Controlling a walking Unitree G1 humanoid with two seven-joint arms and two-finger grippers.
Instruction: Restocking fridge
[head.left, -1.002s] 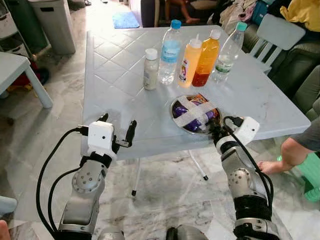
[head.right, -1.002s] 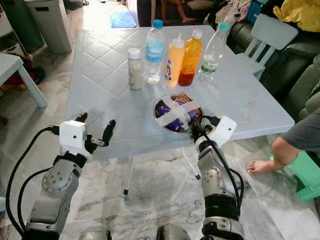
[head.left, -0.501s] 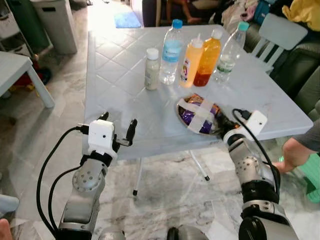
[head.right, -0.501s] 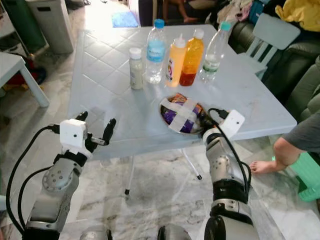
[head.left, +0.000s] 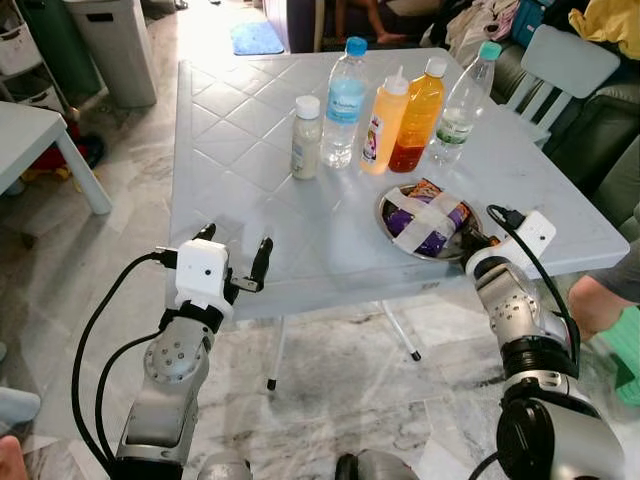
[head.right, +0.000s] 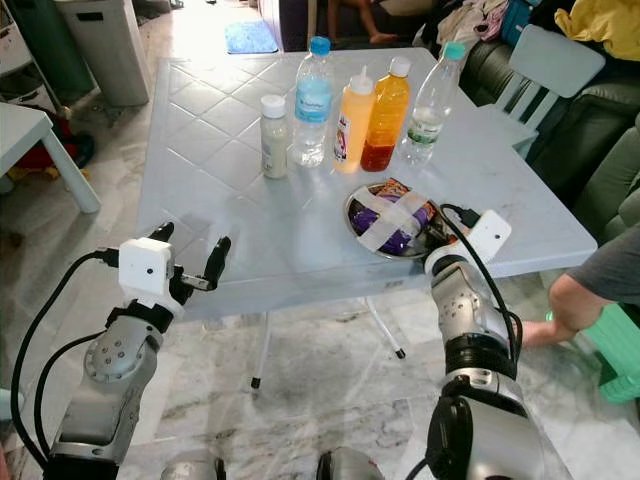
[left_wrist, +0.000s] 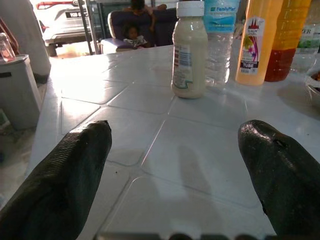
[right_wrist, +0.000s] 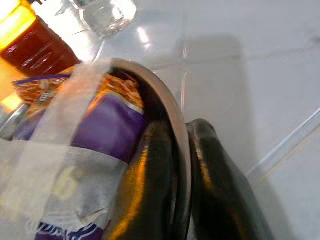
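Note:
A metal bowl (head.left: 381, 215) with purple snack packets (head.left: 415, 218) taped across it sits near the front right edge of the white table (head.left: 240, 180). My right gripper (head.left: 472, 238) is shut on the bowl's rim (right_wrist: 165, 100), one finger inside and one outside. Behind the bowl stand a small white bottle (head.left: 306, 137), a blue-capped water bottle (head.left: 343, 102), an orange squeeze bottle (head.left: 382, 120), an amber bottle (head.left: 416, 115) and a teal-capped clear bottle (head.left: 462, 100). My left gripper (head.left: 236, 240) hovers open at the table's front left edge, holding nothing.
A person's leg (head.left: 600, 300) and a green stool (head.left: 628, 350) are close on the right. A pale chair (head.left: 565, 65) and dark sofa stand behind the table. A grey bin (head.left: 115, 45) and a small table (head.left: 40, 135) are on the left.
My right gripper has dragged the bowl to the right along the table, toward the right edge. The left arm has held still. The camera shifted slightly.

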